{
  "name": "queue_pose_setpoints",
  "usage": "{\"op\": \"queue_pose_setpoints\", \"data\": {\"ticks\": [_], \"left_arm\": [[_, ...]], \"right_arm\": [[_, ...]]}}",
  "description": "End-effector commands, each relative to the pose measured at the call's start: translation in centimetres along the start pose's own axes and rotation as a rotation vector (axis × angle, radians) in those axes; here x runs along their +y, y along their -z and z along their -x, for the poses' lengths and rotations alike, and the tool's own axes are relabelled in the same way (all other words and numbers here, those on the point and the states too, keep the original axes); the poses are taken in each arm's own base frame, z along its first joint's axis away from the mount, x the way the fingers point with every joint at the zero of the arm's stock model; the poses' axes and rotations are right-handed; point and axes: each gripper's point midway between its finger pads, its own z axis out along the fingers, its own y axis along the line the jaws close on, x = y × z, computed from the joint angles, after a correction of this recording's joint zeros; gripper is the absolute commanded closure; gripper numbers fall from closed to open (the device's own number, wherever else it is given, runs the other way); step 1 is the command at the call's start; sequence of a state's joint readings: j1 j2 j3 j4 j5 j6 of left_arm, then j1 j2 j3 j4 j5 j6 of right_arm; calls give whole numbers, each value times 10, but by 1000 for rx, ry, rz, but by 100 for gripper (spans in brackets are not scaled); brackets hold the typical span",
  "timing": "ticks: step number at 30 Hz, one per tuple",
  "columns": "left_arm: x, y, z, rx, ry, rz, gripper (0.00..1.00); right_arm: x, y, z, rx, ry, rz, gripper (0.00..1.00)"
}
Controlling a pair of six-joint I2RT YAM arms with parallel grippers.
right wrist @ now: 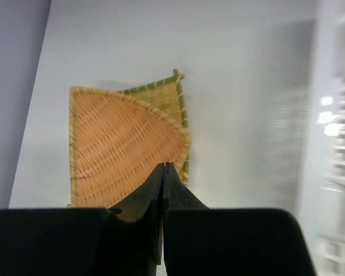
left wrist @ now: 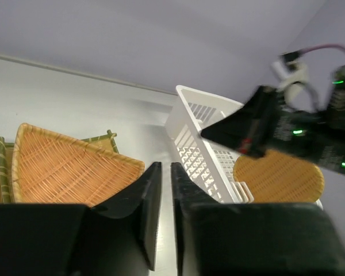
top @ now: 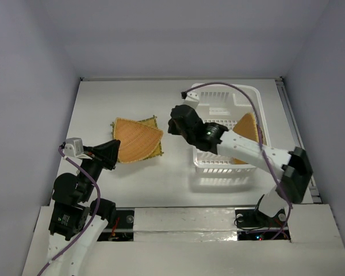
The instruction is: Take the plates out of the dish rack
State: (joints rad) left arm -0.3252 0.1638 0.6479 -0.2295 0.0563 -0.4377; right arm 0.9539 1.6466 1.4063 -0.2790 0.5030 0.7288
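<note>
A fan-shaped orange woven plate [top: 137,140] lies on the table on top of a square green-edged plate [top: 154,122], left of the white dish rack [top: 225,163]. Both plates also show in the right wrist view, the fan-shaped one [right wrist: 115,149] over the square one [right wrist: 161,92]. One rounded orange plate [top: 248,129] leans inside the rack; it also shows in the left wrist view [left wrist: 279,178]. My right gripper [top: 172,126] is shut and empty, hovering between the rack and the stacked plates. My left gripper [top: 115,153] is at the stack's left edge, its jaws a thin gap apart, holding nothing.
The right arm [left wrist: 276,126] reaches over the rack's left wall [left wrist: 195,149]. Grey walls enclose the table on the left, back and right. The arm bases and a white ledge [top: 184,218] line the near edge.
</note>
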Motion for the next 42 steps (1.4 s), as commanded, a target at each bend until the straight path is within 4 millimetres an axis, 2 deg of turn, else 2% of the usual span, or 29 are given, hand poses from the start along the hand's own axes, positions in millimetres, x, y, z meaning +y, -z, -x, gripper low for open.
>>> {"op": "queue_pose_setpoints", "data": {"ticks": [1, 2, 3, 4, 5, 6, 7, 9, 10, 11, 12, 14, 18, 22, 25, 30, 32, 42], "left_arm": [[-9, 3, 15, -54, -1, -32, 92], [-8, 3, 15, -53, 0, -28, 97], [-8, 3, 16, -55, 1, -24, 99], [-6, 3, 16, -57, 3, -17, 100], [-6, 4, 17, -64, 3, -17, 100], [-7, 5, 18, -68, 3, -19, 100], [-8, 6, 19, -72, 3, -23, 100], [-9, 8, 20, -80, 4, -27, 100], [-8, 8, 21, -82, 5, -27, 100], [-9, 9, 21, -81, 3, -28, 100], [-11, 9, 20, -74, 6, -41, 100], [-12, 8, 19, -69, 1, -46, 100], [-14, 9, 18, -64, 3, -56, 87], [-16, 11, 20, -72, -1, -66, 82], [-16, 13, 20, -77, -1, -70, 79], [-19, 13, 20, -75, 1, -81, 77], [-18, 14, 20, -77, -1, -81, 76], [-19, 13, 20, -77, -1, -83, 75]], "right_arm": [[-44, 66, 73, -199, 74, -176, 100], [-59, 87, 88, -236, 72, -215, 100], [-94, 100, 93, -237, 119, -340, 100], [-113, 110, 97, -237, 131, -397, 100], [-148, 131, 105, -239, 131, -500, 100], [-157, 140, 103, -228, 143, -518, 100], [-181, 147, 109, -228, 126, -581, 100], [-209, 166, 113, -220, 103, -634, 100], [-230, 171, 114, -212, 88, -688, 91], [-239, 175, 115, -209, 88, -706, 62], [-246, 183, 119, -229, 72, -717, 47], [-264, 184, 118, -205, 75, -753, 28], [-274, 175, 107, -105, 97, -741, 23], [-284, 157, 88, -5, 128, -739, 25], [-295, 148, 79, 40, 135, -748, 33], [-297, 135, 68, 112, 177, -732, 50], [-298, 135, 70, 118, 193, -740, 57], [-297, 148, 87, 130, 267, -763, 79]]}}
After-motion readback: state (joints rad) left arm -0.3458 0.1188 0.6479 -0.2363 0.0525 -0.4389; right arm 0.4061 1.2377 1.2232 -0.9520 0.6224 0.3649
